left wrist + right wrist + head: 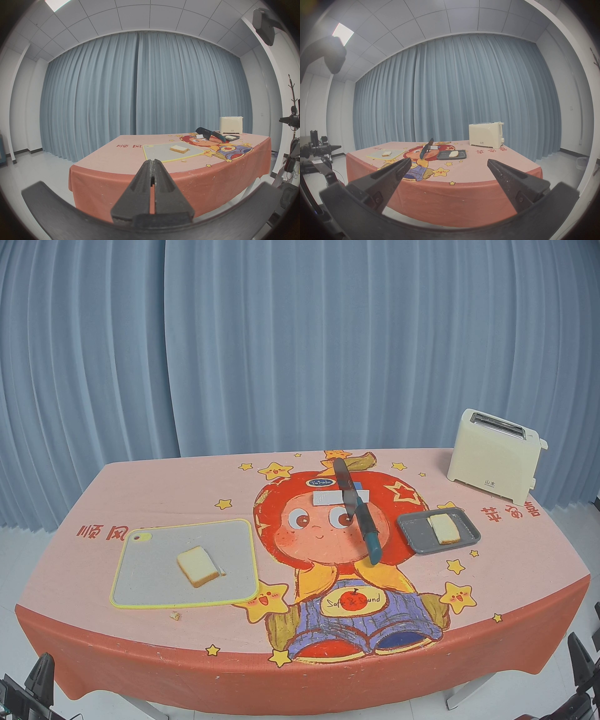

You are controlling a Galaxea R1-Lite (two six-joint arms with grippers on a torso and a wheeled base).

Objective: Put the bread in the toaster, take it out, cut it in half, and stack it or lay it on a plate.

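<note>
Bread (179, 149) on board (157, 152), well beyond left claw (153, 164).

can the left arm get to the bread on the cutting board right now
Probably yes. The bread lies alone on the cutting board on the left side, nothing over it; the knife sits well off to its right. The left tool is shut, short of the table.

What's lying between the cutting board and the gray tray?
A knife with a blue handle lies between the board and the tray, its blade resting on a small white block. The head view shows it.
</note>
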